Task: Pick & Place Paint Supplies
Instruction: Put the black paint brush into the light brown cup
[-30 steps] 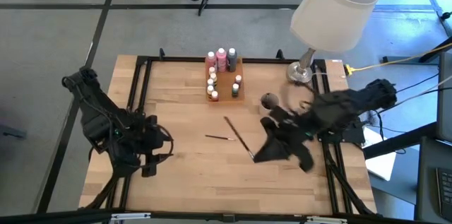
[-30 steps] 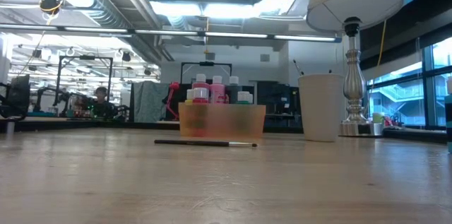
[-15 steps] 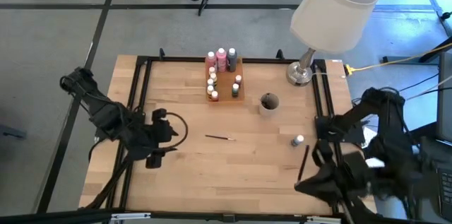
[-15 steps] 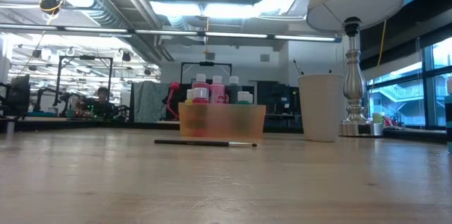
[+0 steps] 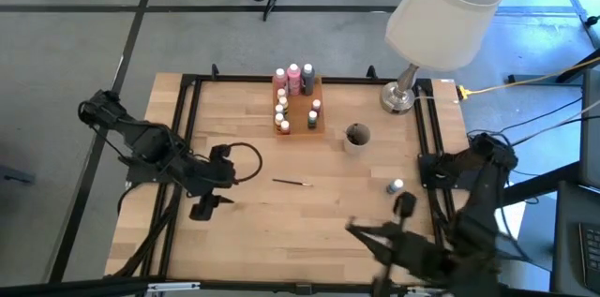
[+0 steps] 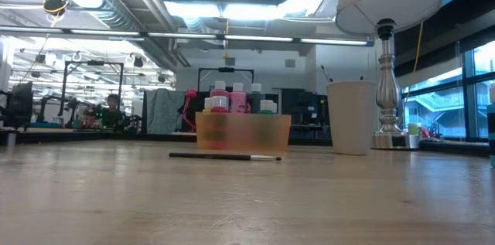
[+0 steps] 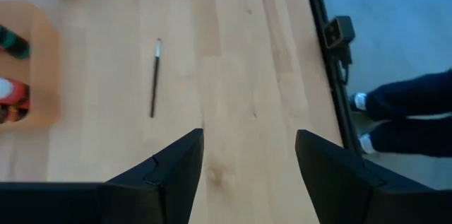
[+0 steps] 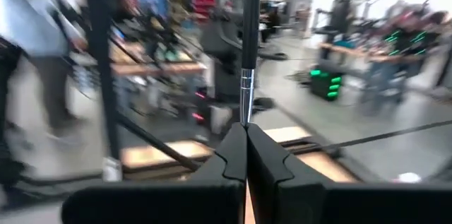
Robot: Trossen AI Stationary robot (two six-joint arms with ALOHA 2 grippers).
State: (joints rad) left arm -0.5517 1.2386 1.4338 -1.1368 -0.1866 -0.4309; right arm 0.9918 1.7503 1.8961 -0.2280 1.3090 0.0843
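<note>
The right gripper [image 5: 375, 236] smears into motion blur near the table's front edge. Its fingers [image 8: 233, 155] pinch a paintbrush [image 8: 248, 54] whose handle runs off the frame ahead. Past the left gripper [image 7: 248, 155], the orange tray [image 7: 44, 68] is cropped.

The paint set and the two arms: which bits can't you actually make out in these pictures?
- Right gripper: motion-smeared in the high view; only its wrist view shows it shut on a paintbrush, whose handle is cut off by the edge.
- Paint bottles: lower halves veiled by the orange tray in the low view.
- Lone bottle: too small for its colour.
- Cup: its inside is dark.
- Left gripper: open, holding nothing.
</note>
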